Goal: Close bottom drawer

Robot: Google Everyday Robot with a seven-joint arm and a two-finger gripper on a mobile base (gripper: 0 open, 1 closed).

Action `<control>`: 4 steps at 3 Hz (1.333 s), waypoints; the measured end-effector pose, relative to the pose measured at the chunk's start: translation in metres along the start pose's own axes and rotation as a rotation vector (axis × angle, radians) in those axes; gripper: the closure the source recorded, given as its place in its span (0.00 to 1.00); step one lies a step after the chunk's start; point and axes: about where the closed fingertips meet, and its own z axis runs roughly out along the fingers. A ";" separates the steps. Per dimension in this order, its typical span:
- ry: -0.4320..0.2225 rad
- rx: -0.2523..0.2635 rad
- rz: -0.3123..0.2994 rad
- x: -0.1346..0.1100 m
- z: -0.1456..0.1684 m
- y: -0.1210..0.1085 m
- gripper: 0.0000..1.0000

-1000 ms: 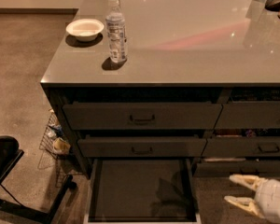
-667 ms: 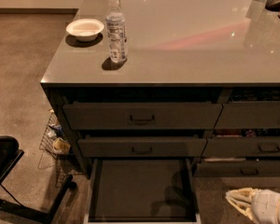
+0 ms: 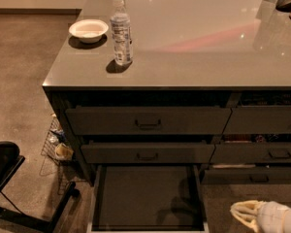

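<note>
Downward since 1 second earlier went the pale gripper (image 3: 243,215), near-right of the wide, dark grey-brown bottom drawer (image 3: 146,195), which stood pulled out, lowest of 3. The gripper was clenched shut. Likely rigid, free-sliding; its near front edge suited pushing.

The drawer (image 3: 145,195), lowest of its stack, stands pulled far out, dark inside and pale-rimmed. The gripper (image 3: 239,214) hangs just right of it.

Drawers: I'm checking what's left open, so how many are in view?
6. Left stack: top drawer, middle drawer, bottom drawer pulled out. Right stack: three narrower drawers, cut by the frame; more may be hidden. The hand sits lower right of the bottom drawer.
</note>
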 end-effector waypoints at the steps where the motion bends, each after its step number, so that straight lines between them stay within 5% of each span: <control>1: 0.027 -0.028 0.008 0.008 0.018 0.015 1.00; 2: 0.041 -0.032 0.046 0.050 0.040 0.038 1.00; 4: -0.068 -0.081 0.147 0.142 0.111 0.098 1.00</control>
